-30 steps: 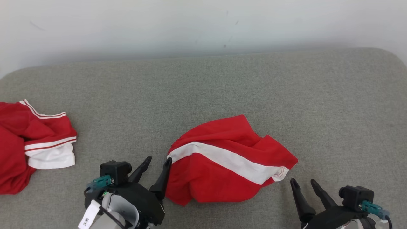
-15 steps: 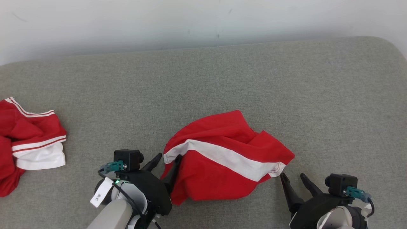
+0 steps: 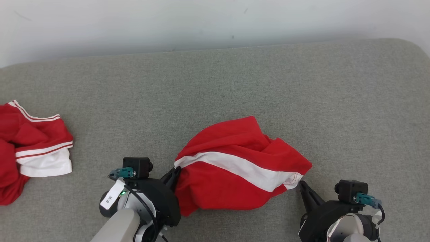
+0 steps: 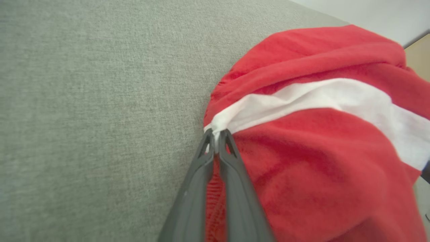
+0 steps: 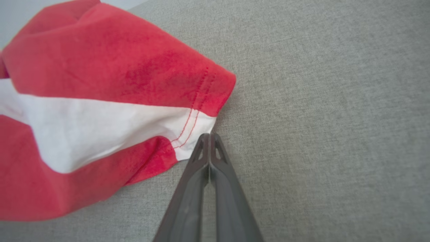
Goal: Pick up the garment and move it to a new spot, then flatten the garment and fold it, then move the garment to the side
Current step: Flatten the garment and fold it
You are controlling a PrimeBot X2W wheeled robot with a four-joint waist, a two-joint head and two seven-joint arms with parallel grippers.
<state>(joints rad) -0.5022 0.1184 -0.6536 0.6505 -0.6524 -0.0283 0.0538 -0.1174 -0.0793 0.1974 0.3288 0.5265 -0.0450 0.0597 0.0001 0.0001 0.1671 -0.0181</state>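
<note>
Left gripper [image 4: 216,132]: fingers closed, with the garment [image 3: 235,168] pinched at the end of its white stripe. Right gripper [image 5: 209,136]: fingers pressed together, tips touching the hem corner; whether cloth is caught cannot be told. Garment: red, crumpled, laid mid-front on the grey cushion [image 3: 235,84]. Second red garment [image 3: 33,148]: heaped far left.

- Crumpled red garment with white striped trim [image 3: 33,148]: cut off by the head view's left edge.
- Red cloth garment with broad white stripe [image 3: 242,168]: runs off the right and bottom edges in the left wrist view and off the left edge in the right wrist view.
- Small white paper tag [image 3: 112,197]: print reads "3米".
- Right gripper [image 5: 209,137]: tips meet at the white hem corner; cannot tell whether cloth is caught.
</note>
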